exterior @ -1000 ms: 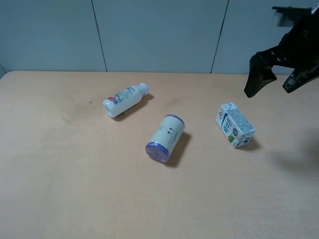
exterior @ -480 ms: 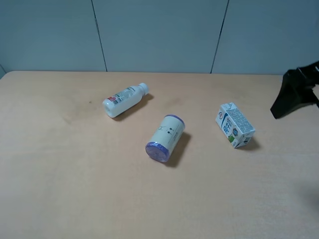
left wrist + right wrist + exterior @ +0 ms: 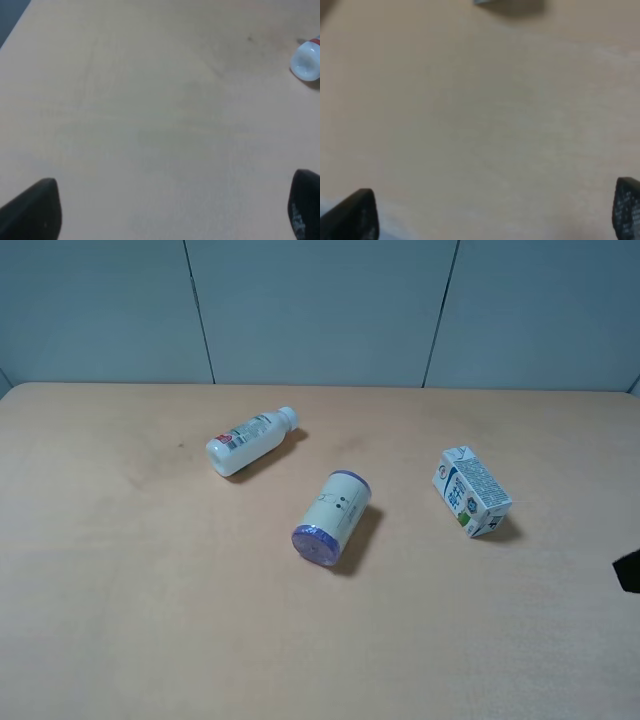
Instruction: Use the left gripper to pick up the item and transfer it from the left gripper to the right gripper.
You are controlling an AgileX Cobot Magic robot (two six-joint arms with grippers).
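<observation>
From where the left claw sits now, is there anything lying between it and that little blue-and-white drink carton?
Probably yes. The small white drink carton with blue printing lies far right. The white plastic bottle and the white cylinder with purple ends lie on the tan table left of it, toward the open left gripper's side.

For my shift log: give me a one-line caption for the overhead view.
Carton, bottle and purple-ended cylinder lie apart, untouched, on the table.
</observation>
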